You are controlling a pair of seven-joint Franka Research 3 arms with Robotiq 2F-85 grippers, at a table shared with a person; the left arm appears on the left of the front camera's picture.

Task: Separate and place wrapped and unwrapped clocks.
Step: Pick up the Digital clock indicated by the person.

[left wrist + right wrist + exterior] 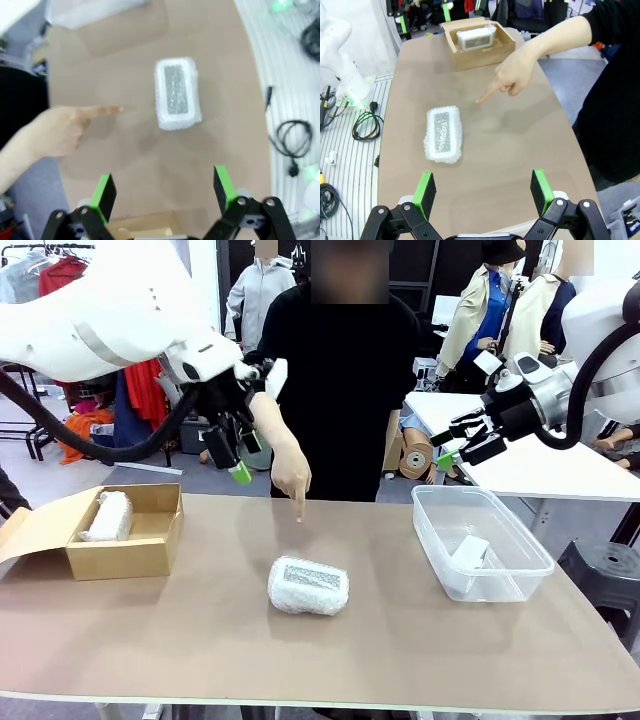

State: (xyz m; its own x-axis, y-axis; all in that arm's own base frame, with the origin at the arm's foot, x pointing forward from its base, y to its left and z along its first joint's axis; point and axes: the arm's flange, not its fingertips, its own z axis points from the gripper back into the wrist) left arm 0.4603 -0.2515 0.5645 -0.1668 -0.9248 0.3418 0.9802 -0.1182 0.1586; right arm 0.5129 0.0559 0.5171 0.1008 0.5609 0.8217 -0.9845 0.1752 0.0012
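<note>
**Kid:** Brown bench (200, 640) up front, and clothes hanging on racks behind it. What's on it?

**Friend:** From the front, a wrapped clock (308, 585) lies in the middle of the bench, grey face up. A cardboard box (150, 545) sits at the left edge with another wrapped clock (107, 516) inside. A clear tub (500, 570) sits near the right edge with the bare white clock (468, 552) in it.

**Kid:** And the person?

**Friend:** The person stands at the far edge. Their pointing hand (290, 472) aims a finger down at the bench, just past the middle clock.

**Kid:** What about the robot hands?

**Friend:** The left hand (236, 455) hangs up in the air above the far edge, by the person's arm. The right hand (462, 448) hangs above the far right corner. Both hold nothing.

**Kid:** Now the left wrist view?

**Friend:** The left hand (164, 192) is spread wide with nothing between its green pads. The wrapped clock (177, 92) lies below on the bench, a bit blurry. The person's finger (102, 109) points toward it but stays apart.

**Kid:** And the right wrist view?

**Friend:** The right hand (484, 192) is wide open too. The wrapped clock (443, 133) lies on the bench, the finger (487, 94) near it, and the box (485, 50) with its clock (476, 37) at the far end.
</note>
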